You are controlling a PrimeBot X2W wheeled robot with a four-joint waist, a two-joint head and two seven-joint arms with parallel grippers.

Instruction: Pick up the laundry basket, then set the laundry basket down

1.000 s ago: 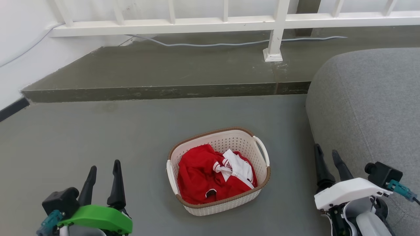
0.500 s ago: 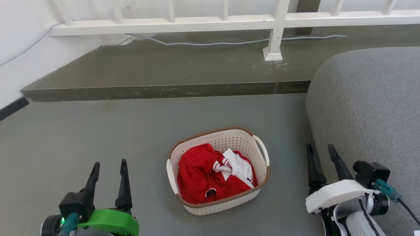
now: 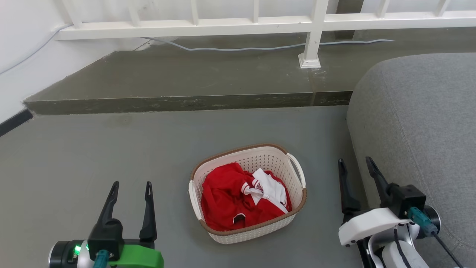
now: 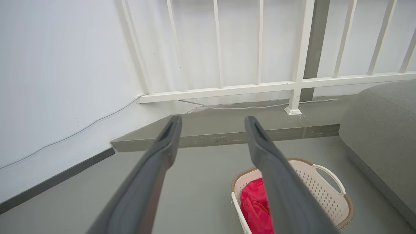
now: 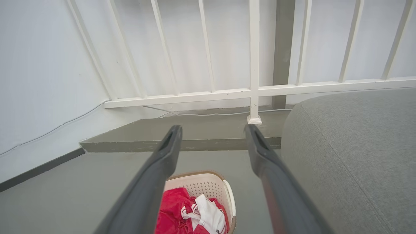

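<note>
The laundry basket (image 3: 260,158), cream-white with a brown rim and white loop handles, stands on the grey floor at the centre of the head view, holding red and white clothes (image 3: 238,197). My left gripper (image 3: 131,184) is open to the basket's left, apart from it. To the basket's right my right gripper (image 3: 354,160) is open too, between the basket and the sofa. In the left wrist view the basket (image 4: 321,191) sits low right behind one finger (image 4: 279,188). The right wrist view has the basket (image 5: 208,185) at the bottom between the fingers (image 5: 152,182).
A grey sofa (image 3: 420,119) fills the right side, close to my right gripper. Behind the basket a raised step (image 3: 186,104) carries a white railing (image 3: 223,26) and a cable (image 3: 260,48). A white wall (image 3: 22,67) is at the left.
Both grippers have moved forward and inward toward the basket's sides, still open. The basket has not moved.
</note>
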